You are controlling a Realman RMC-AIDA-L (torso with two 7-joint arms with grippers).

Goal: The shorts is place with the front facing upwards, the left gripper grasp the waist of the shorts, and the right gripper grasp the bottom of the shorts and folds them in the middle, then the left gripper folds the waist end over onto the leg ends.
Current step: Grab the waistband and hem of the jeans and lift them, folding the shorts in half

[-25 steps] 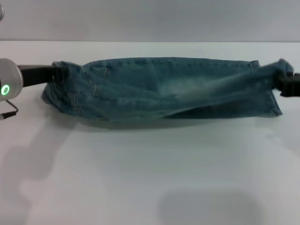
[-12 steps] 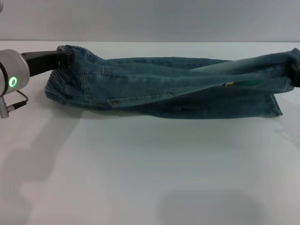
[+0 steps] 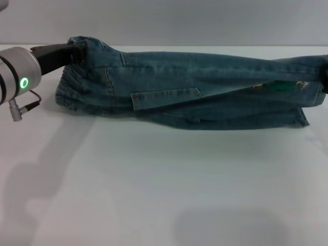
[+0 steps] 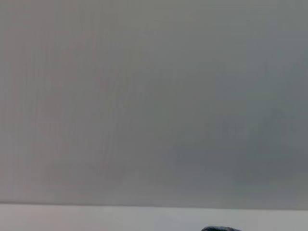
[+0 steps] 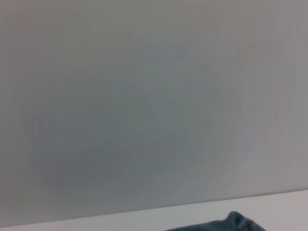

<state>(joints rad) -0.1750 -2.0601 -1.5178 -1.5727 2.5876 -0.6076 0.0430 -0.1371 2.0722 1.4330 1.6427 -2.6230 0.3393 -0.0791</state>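
Observation:
The denim shorts [image 3: 195, 97] lie stretched across the far part of the white table [image 3: 154, 184]. The ruffled waist [image 3: 69, 92] is at the left and the leg ends [image 3: 302, 117] at the right. My left gripper [image 3: 76, 50] is shut on the upper edge of the waist and holds it raised. At the right border of the head view, only a dark sliver of my right gripper [image 3: 325, 76] shows, holding the bottom of the shorts up. The lifted layer drapes over the lower one and shows a pocket [image 3: 166, 97]. A scrap of denim [image 5: 236, 224] shows in the right wrist view.
A grey wall [image 3: 164, 20] rises behind the table's far edge. Bare white tabletop spreads in front of the shorts toward me. The left arm's green light [image 3: 23, 83] glows at the far left.
Both grippers have moved and drawn the held edge of the shorts over the lower layer. The pocket side now faces me, and the right gripper has slid almost out of view.

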